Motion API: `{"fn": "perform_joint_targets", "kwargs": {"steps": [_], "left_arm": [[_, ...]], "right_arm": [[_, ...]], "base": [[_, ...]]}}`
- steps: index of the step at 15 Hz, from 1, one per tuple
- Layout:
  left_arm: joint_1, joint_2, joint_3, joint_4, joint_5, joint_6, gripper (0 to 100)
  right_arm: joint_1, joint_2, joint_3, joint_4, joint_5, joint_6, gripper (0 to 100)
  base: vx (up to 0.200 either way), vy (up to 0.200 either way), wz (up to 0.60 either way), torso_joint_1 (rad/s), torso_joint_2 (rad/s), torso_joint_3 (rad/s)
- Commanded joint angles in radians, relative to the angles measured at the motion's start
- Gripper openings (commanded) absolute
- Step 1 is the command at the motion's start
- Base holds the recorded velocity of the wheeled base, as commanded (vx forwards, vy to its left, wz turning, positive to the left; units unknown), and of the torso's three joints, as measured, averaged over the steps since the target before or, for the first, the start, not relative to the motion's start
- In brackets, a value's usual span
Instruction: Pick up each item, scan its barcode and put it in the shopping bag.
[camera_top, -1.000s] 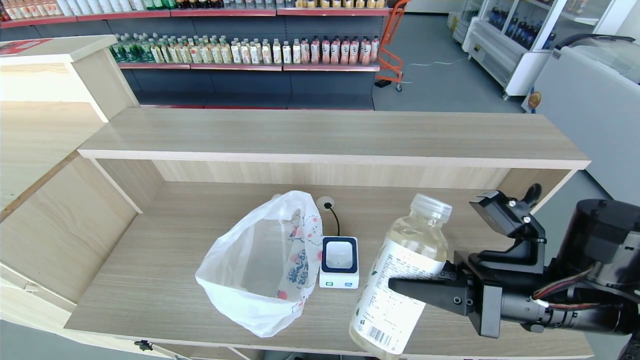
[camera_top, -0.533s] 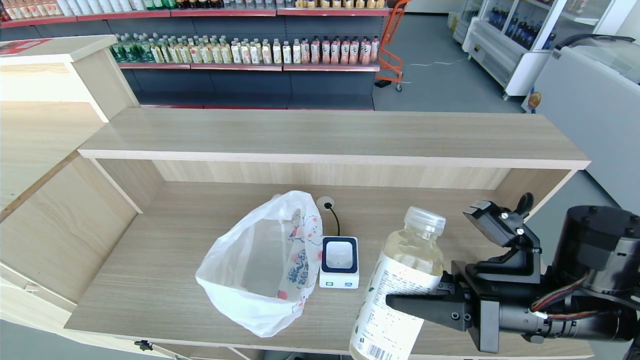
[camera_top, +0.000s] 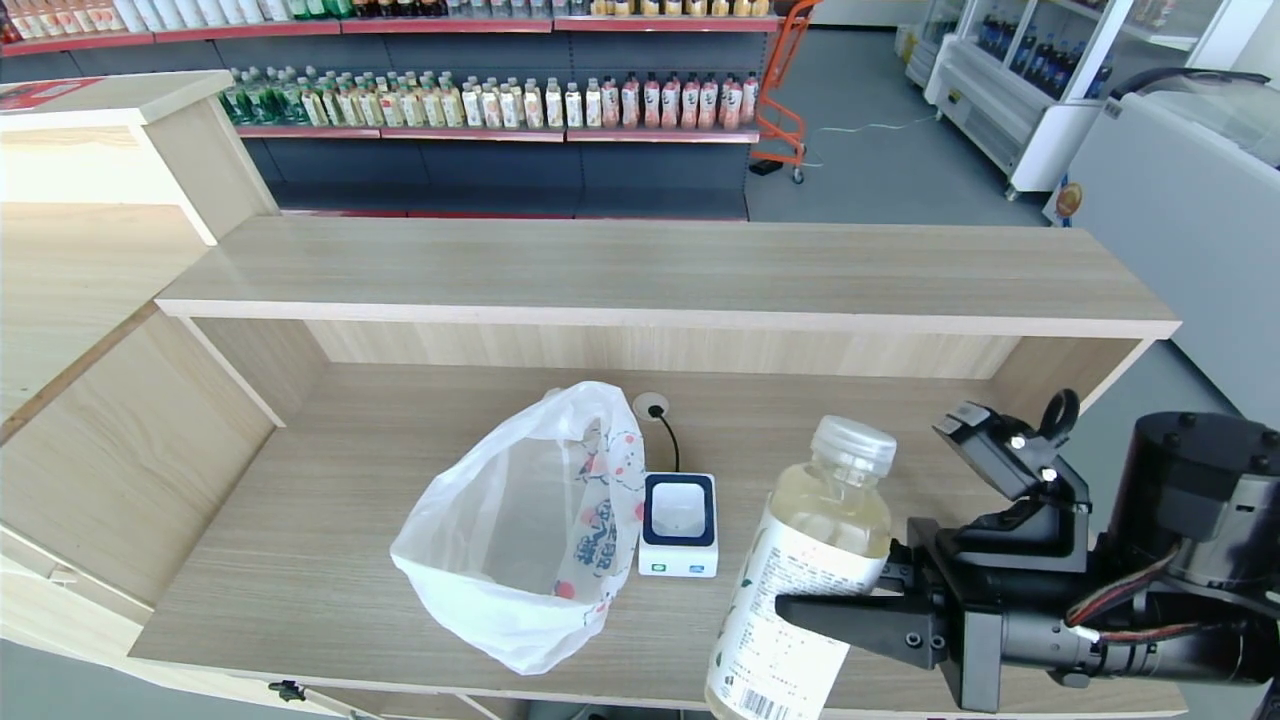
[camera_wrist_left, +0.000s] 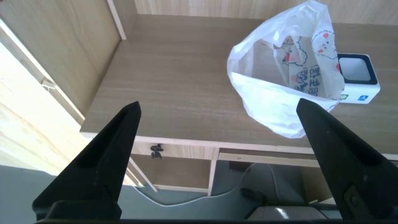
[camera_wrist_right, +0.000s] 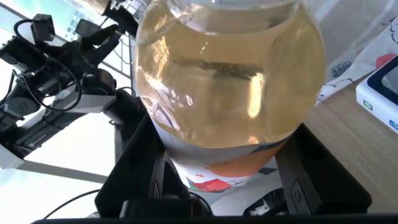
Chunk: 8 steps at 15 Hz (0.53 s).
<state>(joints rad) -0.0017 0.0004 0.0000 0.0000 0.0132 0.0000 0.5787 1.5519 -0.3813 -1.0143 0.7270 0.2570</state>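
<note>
Since the bottle (camera_top: 830, 500) looks nearly full of pale liquid, we reckon it's on the heavy side. The smooth plastic could also slip, so taking it around the labelled middle makes sense to us.

That's where the right gripper (camera_top: 835, 590) has it. The jaws are clamped on the label part, with one finger across the front. The bottle is tilted, cap leaning away, over the near right of the counter (camera_top: 300, 560), just right of the scanner (camera_top: 679, 523). The barcode (camera_top: 760, 703) sits at the low end of the label, below that finger, so nothing covers it.

The left gripper (camera_wrist_left: 217, 162) is spread wide with nothing in it, off to the near left of the shopping bag (camera_top: 530, 530). The bag is thin, floppy plastic with its mouth open, right up against the scanner's left side. We'd guess it sags if bumped.

Count: one bottle, one bag, one scanner, two grippers.
</note>
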Motion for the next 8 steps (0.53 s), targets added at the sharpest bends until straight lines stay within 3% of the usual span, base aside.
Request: {"fn": "perform_joint_targets", "kwargs": {"steps": [1, 4, 6, 8], "left_arm": [[0.0, 0.0, 0.0, 0.0, 0.001, 0.0, 100], [0.0, 0.0, 0.0, 0.0, 0.001, 0.0, 100], [0.0, 0.0, 0.0, 0.0, 0.001, 0.0, 100], [0.0, 0.0, 0.0, 0.0, 0.001, 0.0, 100]], "right_arm": [[-0.008, -0.001, -0.001, -0.001, -0.015, -0.058, 0], [-0.178, -0.004, 0.005, 0.036, -0.159, -0.461, 0], [-0.312, -0.003, 0.007, 0.042, -0.156, -0.791, 0], [-0.384, 0.005, 0.009, 0.036, -0.161, -1.018, 0]], "base": [[0.0, 0.0, 0.0, 0.0, 0.0, 0.0], [0.0, 0.0, 0.0, 0.0, 0.0, 0.0], [0.0, 0.0, 0.0, 0.0, 0.0, 0.0], [0.0, 0.0, 0.0, 0.0, 0.0, 0.0]]}}
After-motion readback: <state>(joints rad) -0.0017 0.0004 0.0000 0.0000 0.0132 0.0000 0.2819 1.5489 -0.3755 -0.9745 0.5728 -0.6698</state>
